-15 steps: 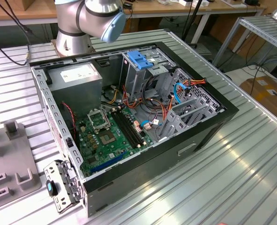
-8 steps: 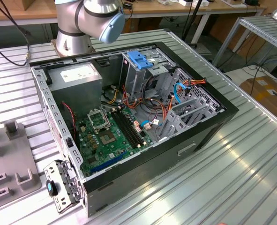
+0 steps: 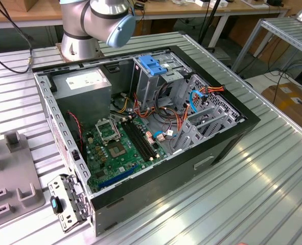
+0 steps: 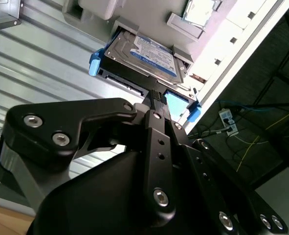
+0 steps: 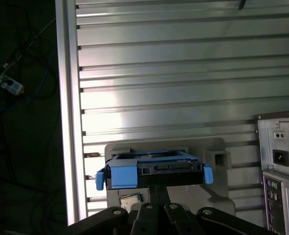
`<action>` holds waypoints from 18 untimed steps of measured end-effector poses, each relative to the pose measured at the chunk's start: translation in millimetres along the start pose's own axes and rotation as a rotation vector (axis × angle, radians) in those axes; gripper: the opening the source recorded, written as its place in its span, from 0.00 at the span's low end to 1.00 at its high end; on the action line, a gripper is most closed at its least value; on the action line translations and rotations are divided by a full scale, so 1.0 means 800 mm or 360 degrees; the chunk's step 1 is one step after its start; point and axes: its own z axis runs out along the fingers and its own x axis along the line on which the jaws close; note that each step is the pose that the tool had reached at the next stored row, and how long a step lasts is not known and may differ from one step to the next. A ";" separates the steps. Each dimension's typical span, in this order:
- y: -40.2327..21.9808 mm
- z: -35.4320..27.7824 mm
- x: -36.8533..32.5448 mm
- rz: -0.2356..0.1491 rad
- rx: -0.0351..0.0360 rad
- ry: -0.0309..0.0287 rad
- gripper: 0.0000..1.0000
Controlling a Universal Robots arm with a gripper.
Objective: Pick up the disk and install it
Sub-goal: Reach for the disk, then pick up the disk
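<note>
Gripper (image 4: 156,98) nearest the lens in both wrist views: its black fingers (image 4: 156,132) are drawn together at the middle of the near edge of the disk (image 4: 144,54). They appear shut on nothing, not spanning the body.

Left: the table edge (image 5: 68,122) runs close by, with loose cables on the floor beyond it. A drive that slips here could go over.

Centre: the disk stands on edge, label facing sideways, in a pale holder (image 5: 215,156) on the ribbed table (image 5: 183,73), with light-blue rails at both ends. I have no hold on it. The drive's weight rests in the holder, so it would stay there on lifting. A rail could also catch on the holder's raised blocks.

Right: the computer case (image 5: 281,161) stands near. In the exterior view its drive bay (image 3: 153,66) sits among wiring — a tilted drive could foul either.
</note>
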 end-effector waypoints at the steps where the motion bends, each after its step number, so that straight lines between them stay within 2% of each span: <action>1: 0.0009 0.0018 0.0002 0.0000 0.0000 0.00014 0.11; 6: 0.0027 0.0076 0.0004 0.0000 0.0001 0.00100 0.11; 18: 0.0027 0.0081 0.0005 0.0000 0.0001 0.00098 0.11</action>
